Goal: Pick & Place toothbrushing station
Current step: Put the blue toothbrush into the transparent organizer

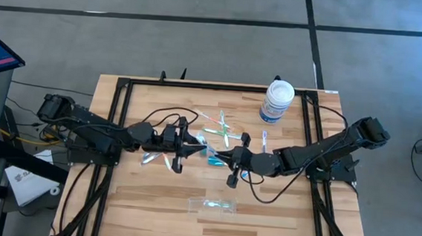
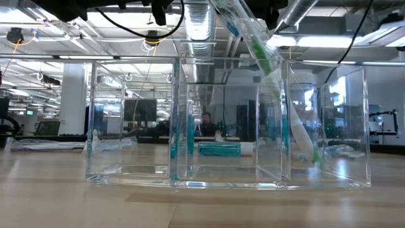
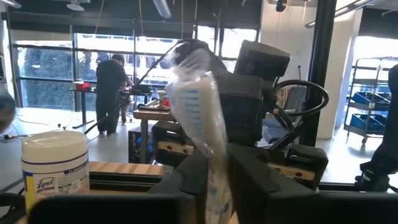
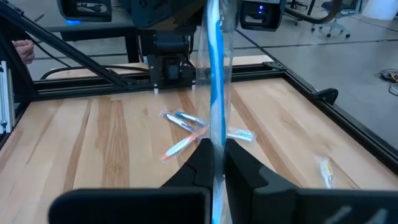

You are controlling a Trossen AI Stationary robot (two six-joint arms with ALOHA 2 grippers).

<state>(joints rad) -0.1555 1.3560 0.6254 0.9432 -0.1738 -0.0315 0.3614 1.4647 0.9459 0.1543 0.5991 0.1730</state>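
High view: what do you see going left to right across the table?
Left end effector holding a wrapped toothbrush → right end effector holding a blue toothbrush → white tub.

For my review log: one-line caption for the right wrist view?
Right tool grips a wrapped blue toothbrush upright above the wooden table.
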